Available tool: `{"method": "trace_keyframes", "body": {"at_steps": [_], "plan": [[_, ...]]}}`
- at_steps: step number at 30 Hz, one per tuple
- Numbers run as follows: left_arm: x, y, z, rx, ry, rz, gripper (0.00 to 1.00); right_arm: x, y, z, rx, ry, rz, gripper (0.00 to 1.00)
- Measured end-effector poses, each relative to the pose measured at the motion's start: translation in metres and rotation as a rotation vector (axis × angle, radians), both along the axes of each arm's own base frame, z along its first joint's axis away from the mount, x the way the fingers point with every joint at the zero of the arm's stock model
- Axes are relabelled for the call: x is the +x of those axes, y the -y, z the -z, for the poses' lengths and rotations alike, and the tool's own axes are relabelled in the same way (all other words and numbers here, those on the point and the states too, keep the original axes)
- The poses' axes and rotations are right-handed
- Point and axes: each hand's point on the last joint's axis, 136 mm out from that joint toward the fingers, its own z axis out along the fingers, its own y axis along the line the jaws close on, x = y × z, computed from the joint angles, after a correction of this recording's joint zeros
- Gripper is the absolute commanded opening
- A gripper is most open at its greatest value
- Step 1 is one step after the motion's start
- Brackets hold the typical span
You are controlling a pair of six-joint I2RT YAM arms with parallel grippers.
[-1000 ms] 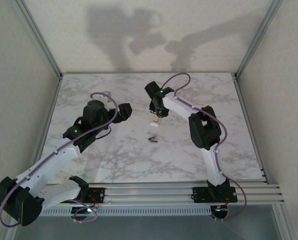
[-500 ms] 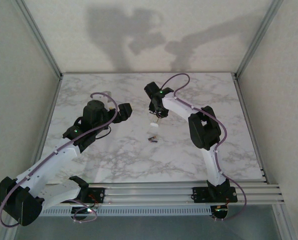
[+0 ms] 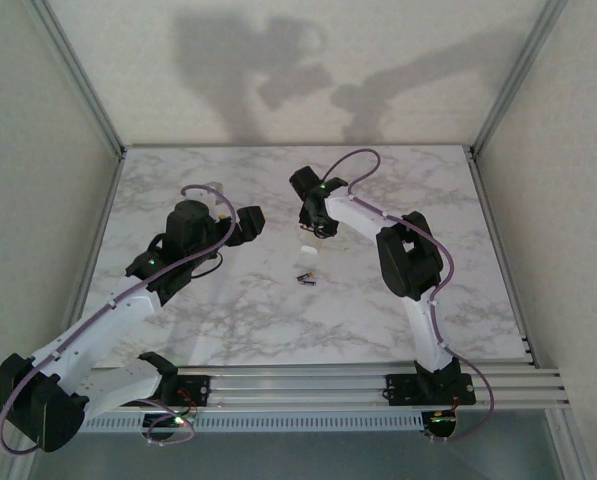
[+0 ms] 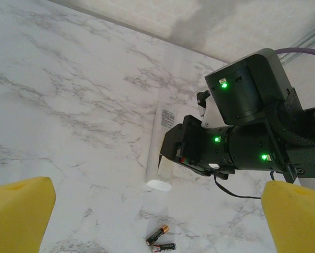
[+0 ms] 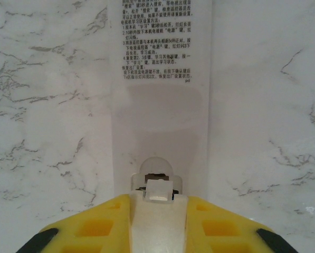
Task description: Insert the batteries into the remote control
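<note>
Right wrist view: right end effector [image 5: 157, 204] nearly closed, pinching a white tabbed piece [image 5: 158, 194] at the lower end of the remote control [image 5: 160, 79], which lies printed face up on the bench [image 5: 41, 105]. Left wrist view: left end effector [image 4: 160, 211] spread wide, holding nothing. I note both batteries [image 4: 161, 242] lying together on the marble, lower centre of the frame, near the remote's end.

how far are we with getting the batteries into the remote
Done: nothing yet that shows. The remote lies label side up with its battery cover apparently still on. In hand: the right hand is pinched on the remote's latch end, seemingly at the cover's catch. The left hand hovers open. To go: open the cover, then load both batteries, which lie loose on the table.
</note>
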Motion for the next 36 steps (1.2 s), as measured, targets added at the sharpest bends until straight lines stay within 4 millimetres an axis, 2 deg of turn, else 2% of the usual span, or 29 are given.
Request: {"method": "trace_keyframes", "body": {"at_steps": [5,25,31,34,36], "plan": [[0.000,0.000,0.000,0.000,0.000,0.000,1.00,0.000,0.000,0.000,0.000,0.000,0.000,0.28],[0.001,0.001,-0.003,-0.009,0.012,0.003,1.00,-0.008,0.000,-0.001,-0.019,-0.029,-0.026,0.43],[0.001,0.001,-0.003,-0.009,0.012,0.003,0.99,-0.008,0.002,-0.005,-0.036,-0.022,-0.047,0.40],[0.001,0.001,-0.003,-0.009,0.012,0.003,1.00,-0.007,0.004,-0.012,-0.046,-0.006,-0.061,0.35],[0.001,0.001,-0.003,-0.009,0.012,0.003,1.00,-0.006,0.005,-0.018,-0.047,0.006,-0.069,0.28]]}}
